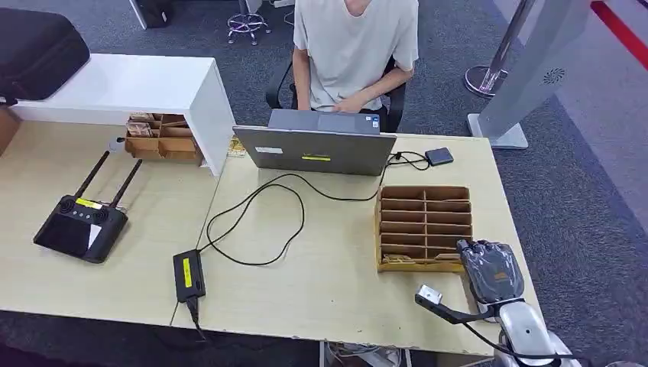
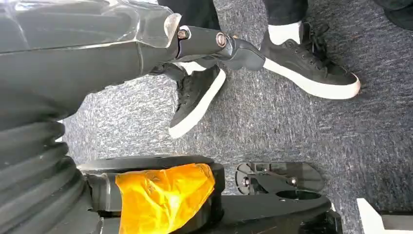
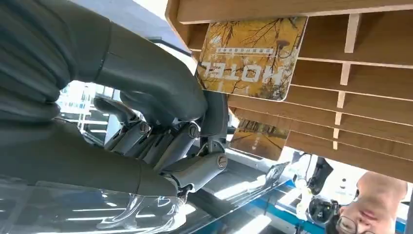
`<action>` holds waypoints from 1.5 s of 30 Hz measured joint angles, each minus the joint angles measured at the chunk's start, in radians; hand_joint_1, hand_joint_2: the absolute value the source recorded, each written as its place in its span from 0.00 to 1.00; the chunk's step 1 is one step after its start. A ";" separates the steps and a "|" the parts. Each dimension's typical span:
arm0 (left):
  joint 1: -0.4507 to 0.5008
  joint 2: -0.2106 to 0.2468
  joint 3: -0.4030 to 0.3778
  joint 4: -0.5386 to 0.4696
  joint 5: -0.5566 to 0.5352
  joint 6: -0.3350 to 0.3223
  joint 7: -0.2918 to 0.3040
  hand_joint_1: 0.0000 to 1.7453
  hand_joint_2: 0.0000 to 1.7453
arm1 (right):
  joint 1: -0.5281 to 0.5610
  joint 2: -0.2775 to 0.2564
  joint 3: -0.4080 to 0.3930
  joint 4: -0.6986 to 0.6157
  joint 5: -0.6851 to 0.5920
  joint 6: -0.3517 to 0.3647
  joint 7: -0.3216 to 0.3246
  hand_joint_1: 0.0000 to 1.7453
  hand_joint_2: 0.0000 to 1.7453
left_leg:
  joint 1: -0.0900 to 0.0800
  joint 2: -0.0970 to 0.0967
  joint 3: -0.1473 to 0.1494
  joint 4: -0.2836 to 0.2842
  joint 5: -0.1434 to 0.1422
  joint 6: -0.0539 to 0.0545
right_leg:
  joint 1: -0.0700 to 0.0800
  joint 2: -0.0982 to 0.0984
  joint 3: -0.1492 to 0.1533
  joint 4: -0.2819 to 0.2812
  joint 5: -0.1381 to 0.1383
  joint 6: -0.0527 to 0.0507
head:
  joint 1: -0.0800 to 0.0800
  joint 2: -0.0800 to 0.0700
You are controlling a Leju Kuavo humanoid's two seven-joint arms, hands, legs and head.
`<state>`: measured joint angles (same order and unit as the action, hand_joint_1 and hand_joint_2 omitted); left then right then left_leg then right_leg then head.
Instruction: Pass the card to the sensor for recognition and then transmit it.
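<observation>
Right hand (image 1: pixel 491 269) beside wooden card rack (image 1: pixel 424 227), laptop (image 1: pixel 317 145), person (image 1: pixel 354 47) seated

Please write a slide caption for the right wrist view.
Right hand reaching the hotel card in the wooden organizer.

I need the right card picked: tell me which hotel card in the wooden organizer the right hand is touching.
The right hand touches the full-faced card printed HOTEL in the wooden organizer; the other card sits several slots further, partly hidden.
</observation>
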<state>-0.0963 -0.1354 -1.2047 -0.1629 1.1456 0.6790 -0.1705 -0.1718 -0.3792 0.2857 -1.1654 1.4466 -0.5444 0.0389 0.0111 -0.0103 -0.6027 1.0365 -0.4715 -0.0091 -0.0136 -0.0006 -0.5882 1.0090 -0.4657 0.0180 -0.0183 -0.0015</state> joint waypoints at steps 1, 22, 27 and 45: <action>0.000 0.000 0.000 0.000 0.000 0.000 0.000 0.00 1.00 | 0.000 0.000 -0.001 -0.001 0.000 0.000 0.000 0.00 1.00 | 0.000 0.000 0.000 0.000 0.000 0.000 | 0.000 0.000 0.000 0.000 0.000 0.000 | 0.000 0.000; 0.000 0.000 0.000 0.000 0.008 0.000 -0.002 0.00 1.00 | 0.004 0.000 -0.012 -0.009 0.008 0.001 0.003 0.00 1.00 | 0.000 0.000 0.000 0.000 0.000 0.000 | 0.000 0.000 0.000 0.000 0.000 0.000 | 0.000 0.000; 0.000 0.000 0.000 0.000 0.010 0.000 -0.002 0.00 1.00 | 0.004 0.000 -0.012 -0.009 0.008 0.001 0.003 0.00 1.00 | 0.000 0.000 0.000 0.000 0.000 0.000 | 0.000 0.000 0.000 0.000 0.000 0.000 | 0.000 0.000; 0.000 0.000 0.000 0.000 0.017 0.000 -0.003 0.00 1.00 | 0.004 0.000 -0.008 -0.010 0.010 0.001 -0.010 0.00 1.00 | 0.000 0.000 0.000 0.000 0.000 0.000 | 0.000 0.000 0.000 0.000 0.000 0.000 | 0.000 0.000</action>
<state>-0.0964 -0.1350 -1.2047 -0.1629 1.1627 0.6790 -0.1740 -0.1680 -0.3788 0.2777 -1.1757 1.4561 -0.5436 0.0290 0.0111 -0.0104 -0.6031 1.0364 -0.4715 -0.0091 -0.0136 -0.0007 -0.5880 1.0090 -0.4657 0.0180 -0.0183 -0.0015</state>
